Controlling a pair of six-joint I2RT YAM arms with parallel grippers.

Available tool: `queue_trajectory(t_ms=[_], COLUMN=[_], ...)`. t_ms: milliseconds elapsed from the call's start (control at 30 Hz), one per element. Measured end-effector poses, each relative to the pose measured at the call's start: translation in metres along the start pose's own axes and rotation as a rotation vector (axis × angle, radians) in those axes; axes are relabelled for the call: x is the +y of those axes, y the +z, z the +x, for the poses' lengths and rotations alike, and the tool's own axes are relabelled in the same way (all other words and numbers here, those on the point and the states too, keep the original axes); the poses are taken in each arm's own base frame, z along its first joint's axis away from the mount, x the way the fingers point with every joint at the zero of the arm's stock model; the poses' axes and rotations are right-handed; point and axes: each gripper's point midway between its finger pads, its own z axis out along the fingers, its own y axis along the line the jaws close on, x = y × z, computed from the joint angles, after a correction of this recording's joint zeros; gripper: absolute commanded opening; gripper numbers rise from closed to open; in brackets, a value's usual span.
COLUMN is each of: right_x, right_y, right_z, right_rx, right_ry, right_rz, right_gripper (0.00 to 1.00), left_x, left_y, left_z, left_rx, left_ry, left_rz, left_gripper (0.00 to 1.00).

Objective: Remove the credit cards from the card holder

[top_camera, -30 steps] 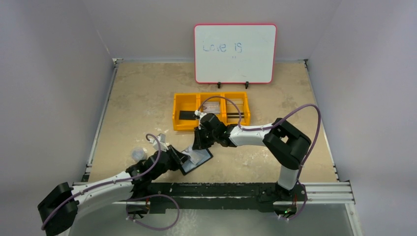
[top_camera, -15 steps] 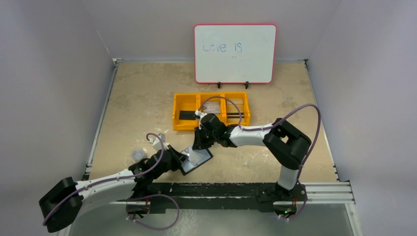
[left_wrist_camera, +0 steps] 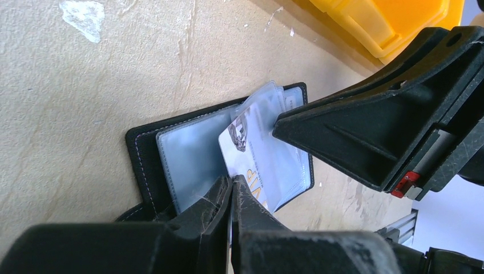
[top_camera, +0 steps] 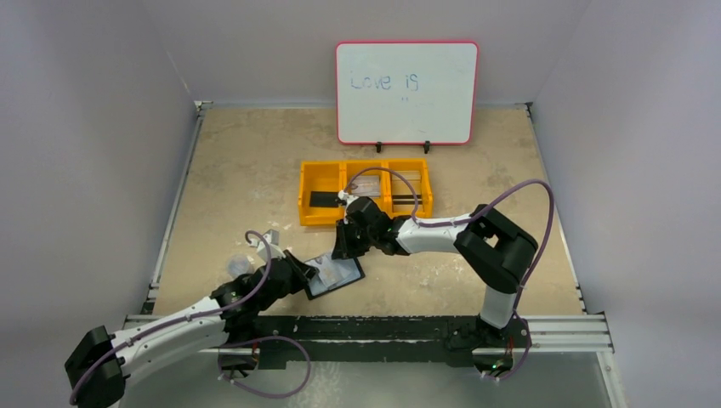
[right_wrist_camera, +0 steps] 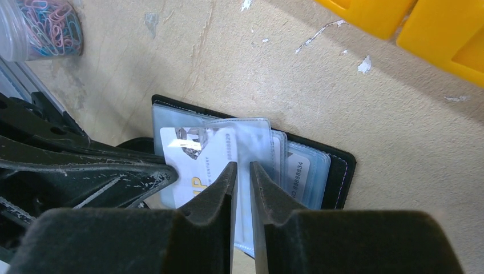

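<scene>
The black card holder (top_camera: 338, 277) lies open on the table between both arms, its clear pockets facing up. A whitish credit card (left_wrist_camera: 246, 149) with gold letters sticks partly out of a pocket toward the left arm. My left gripper (left_wrist_camera: 231, 182) is shut on that card's near edge. My right gripper (right_wrist_camera: 243, 166) comes in from the opposite side, its jaws pinched on a raised clear pocket leaf (right_wrist_camera: 251, 137) of the card holder (right_wrist_camera: 340, 171). Another credit card (right_wrist_camera: 297, 172) with printed digits sits inside a pocket on the right.
A yellow three-compartment tray (top_camera: 303, 191) stands just behind the right gripper, holding a flat black rectangle (top_camera: 323, 200). A whiteboard (top_camera: 406, 92) stands at the back. A clear jar of coloured paper clips (right_wrist_camera: 43, 25) sits by the left arm near the table's front rail.
My left gripper has shut on the card's edge and the left arm has drawn back a little to the left. The right gripper has stayed put on the pocket leaf.
</scene>
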Motion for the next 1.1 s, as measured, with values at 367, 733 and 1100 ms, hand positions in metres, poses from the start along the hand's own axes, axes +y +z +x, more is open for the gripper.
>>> queue_trajectory(t_ms=[367,733,1100], right_x=[0.0,0.0,0.004], right_y=[0.0,-0.008,-0.013], right_z=[0.0,0.003,0.007], right_rx=[-0.001,0.01,0.029], right_ry=[0.004,-0.012,-0.049], right_rz=[0.0,0.002,-0.017], right_gripper=[0.17,0.19,0.18], left_x=[0.002,-0.015,-0.015], left_y=[-0.009,-0.02,-0.011], left_z=[-0.001,-0.012,-0.006], left_rx=[0.022,0.022,0.04], left_ry=[0.043,0.1,0.106], left_rz=[-0.03,-0.027,-0.039], left_gripper=[0.0,0.0,0.0])
